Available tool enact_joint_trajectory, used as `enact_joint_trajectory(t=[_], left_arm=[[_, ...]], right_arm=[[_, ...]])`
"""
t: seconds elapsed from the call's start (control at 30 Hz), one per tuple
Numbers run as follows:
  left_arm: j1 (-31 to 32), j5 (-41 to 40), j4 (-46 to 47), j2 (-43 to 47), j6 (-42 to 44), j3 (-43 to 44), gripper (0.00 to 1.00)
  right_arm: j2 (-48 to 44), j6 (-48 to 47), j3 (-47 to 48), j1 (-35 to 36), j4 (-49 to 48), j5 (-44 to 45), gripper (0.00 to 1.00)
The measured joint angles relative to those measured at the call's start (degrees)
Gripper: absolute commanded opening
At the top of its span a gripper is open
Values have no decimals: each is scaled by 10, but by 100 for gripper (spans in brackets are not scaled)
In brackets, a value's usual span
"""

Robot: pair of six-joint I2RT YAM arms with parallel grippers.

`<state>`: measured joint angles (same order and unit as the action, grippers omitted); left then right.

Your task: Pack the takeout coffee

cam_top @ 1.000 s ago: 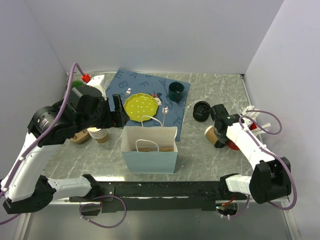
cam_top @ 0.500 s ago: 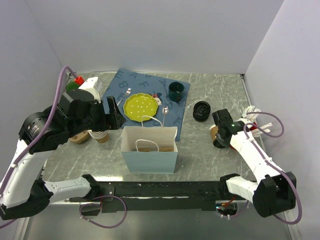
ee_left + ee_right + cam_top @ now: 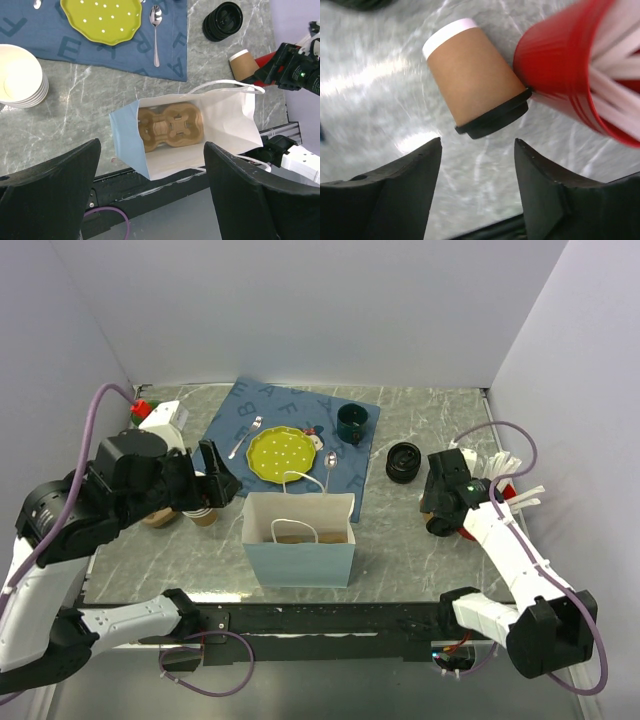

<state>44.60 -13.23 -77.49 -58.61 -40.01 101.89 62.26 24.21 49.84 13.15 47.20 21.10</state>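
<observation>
**Coffee cup lies tipped over by the red cup**

The grey stone table (image 3: 410, 562) holds everything. A blue mat (image 3: 290, 405) with letters lies at the far side. A paper bag (image 3: 300, 560), blue outside and white inside, stands open near the front edge, between the two arms. A brown cardboard tray (image 3: 170, 125) sits at the bottom of the bag.

The left pincer (image 3: 150, 165) hangs above the bag with its fingers spread wide and nothing in them. The right pincer (image 3: 476, 150) is also wide open and holds nothing. It is right over the coffee cup.

A yellow plate (image 3: 280, 452) with white dots rests on the mat. A pile of paper cups (image 3: 17, 75) stands left of the bag. A red cup (image 3: 560, 65) full of white straws is at the right.

The coffee cup (image 3: 472, 80) lies on its side on the table, well to the right of the bag. Its black lid touches the red cup.

A dark green mug (image 3: 352, 423) stands on the mat's far corner. A spoon (image 3: 155, 25) lies beside the plate.
</observation>
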Motion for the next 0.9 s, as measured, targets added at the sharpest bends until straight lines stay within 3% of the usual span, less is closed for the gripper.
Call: enact_joint_trajectory(t=[0.03,0.37,0.6,0.9], left_arm=[[0,0,0,1,1,0,91],[0,7,0,5,9,0,91],[0,19,0,-1,18,0,100],[0,9,14,26,14,0,97]], right_arm=[[-3,-32,1,0,0,-8,79],[63,-232,47,0,0,-75,82],[161,-276,111,0,-4,-85,84],[273,-296,175,-16,6,-114,84]])
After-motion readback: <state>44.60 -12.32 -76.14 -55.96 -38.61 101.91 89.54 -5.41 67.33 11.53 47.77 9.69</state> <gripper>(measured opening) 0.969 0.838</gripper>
